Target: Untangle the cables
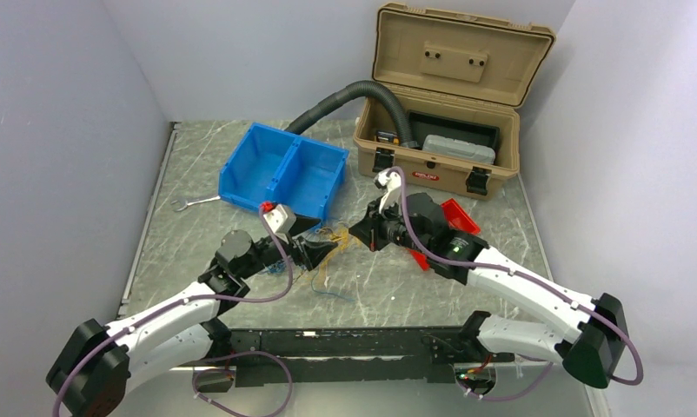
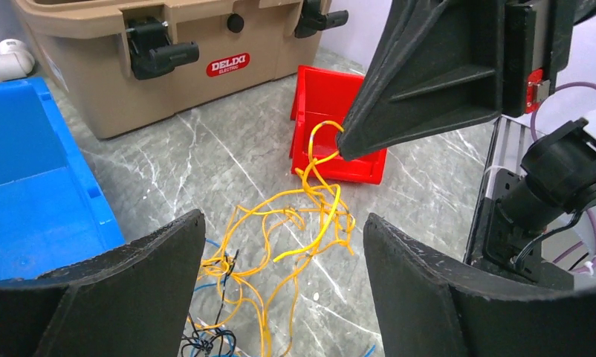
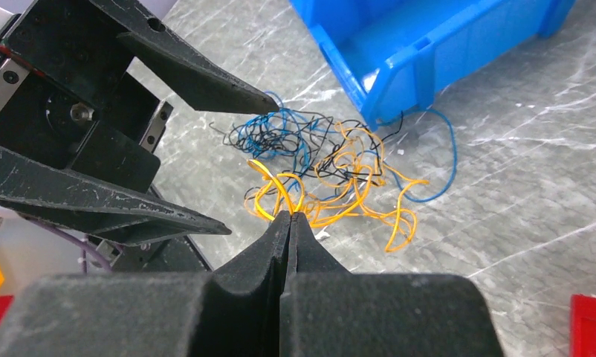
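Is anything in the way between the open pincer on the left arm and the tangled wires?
Nothing visible is. The cables lie right ahead of the left pincer, which is open. The right pincer pinches a yellow loop on their far side.

The cables (image 3: pixel 332 178) look plastic-sheathed, the table (image 3: pixel 503 193) polished stone.

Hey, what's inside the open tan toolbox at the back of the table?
A black tray holding a grey case, a small dark and yellow item at its left end, and the black corrugated hose dropping in over the toolbox rim. Whatever lies under the tray is hidden.
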`<state>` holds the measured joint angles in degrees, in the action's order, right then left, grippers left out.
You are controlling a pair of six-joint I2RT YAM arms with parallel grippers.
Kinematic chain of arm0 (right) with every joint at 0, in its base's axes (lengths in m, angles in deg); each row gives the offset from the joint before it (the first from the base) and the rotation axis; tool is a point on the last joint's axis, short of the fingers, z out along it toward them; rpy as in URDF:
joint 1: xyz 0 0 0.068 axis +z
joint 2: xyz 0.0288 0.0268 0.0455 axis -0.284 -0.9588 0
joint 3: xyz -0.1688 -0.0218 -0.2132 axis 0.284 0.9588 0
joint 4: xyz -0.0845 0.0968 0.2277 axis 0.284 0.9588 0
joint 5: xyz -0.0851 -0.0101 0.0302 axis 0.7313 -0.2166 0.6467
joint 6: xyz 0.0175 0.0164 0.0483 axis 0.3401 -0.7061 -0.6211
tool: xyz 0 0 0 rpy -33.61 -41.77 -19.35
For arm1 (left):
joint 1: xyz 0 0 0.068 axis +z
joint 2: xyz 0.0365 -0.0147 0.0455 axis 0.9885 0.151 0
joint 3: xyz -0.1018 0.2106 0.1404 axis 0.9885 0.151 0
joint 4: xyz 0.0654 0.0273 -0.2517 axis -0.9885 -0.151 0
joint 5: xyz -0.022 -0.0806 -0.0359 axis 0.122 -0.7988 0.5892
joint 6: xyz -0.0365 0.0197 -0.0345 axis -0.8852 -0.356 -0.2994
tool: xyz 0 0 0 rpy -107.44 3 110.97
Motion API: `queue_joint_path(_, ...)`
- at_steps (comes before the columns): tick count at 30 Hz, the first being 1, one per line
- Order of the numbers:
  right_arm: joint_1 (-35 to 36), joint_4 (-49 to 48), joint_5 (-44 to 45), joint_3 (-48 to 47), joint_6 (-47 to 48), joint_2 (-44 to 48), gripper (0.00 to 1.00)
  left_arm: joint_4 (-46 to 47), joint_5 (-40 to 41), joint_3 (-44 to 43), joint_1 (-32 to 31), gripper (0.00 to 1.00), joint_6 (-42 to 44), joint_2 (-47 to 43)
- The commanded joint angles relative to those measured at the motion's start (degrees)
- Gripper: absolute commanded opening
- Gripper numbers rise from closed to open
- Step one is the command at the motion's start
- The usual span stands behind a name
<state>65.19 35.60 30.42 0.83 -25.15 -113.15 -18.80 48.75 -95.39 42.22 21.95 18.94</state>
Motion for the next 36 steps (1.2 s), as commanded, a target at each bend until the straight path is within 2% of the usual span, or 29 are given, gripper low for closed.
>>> queue_joint_path(1, 0.0, -4.5, -5.1, -1.4, -0.2, -2.3, 0.00, 14.6, -3.3, 3.0, -0.3, 0.80, 1.5, 1.5)
queue_joint_path(7, 0.1, -6.0, -7.7, -0.6, -1.9, -5.4, 0.00, 17.6, -4.5, 4.4, -0.5, 0.77, 1.9, 3.2)
queue_joint_path(17, 0.2, -6.1, -7.2, 0.3, -2.5, -4.7, 0.00, 15.3, -5.3, 4.9, -1.5, 0.78, 4.0, 3.1)
queue_joint_path(21, 0.2, -6.2, -8.3, 0.2, -2.5, -5.0, 0.00, 11.9, -3.5, 4.4, -2.9, 0.78, 7.4, 3.1)
queue_joint_path(28, 0.4, -6.3, -10.6, -0.7, -2.5, -5.2, 0.00, 7.1, -1.8, 1.0, -4.8, 0.70, 10.9, 4.8)
queue_joint_path(32, 0.5, -6.6, -11.0, -0.8, -2.5, -3.7, 0.00, 7.3, -0.3, 0.8, -5.2, 0.64, 10.6, 5.8)
queue_joint_path(36, 0.6, -6.7, -11.3, -0.6, -2.4, -1.6, 0.00, 6.8, -0.3, 0.2, -5.1, 0.64, 10.1, 7.1)
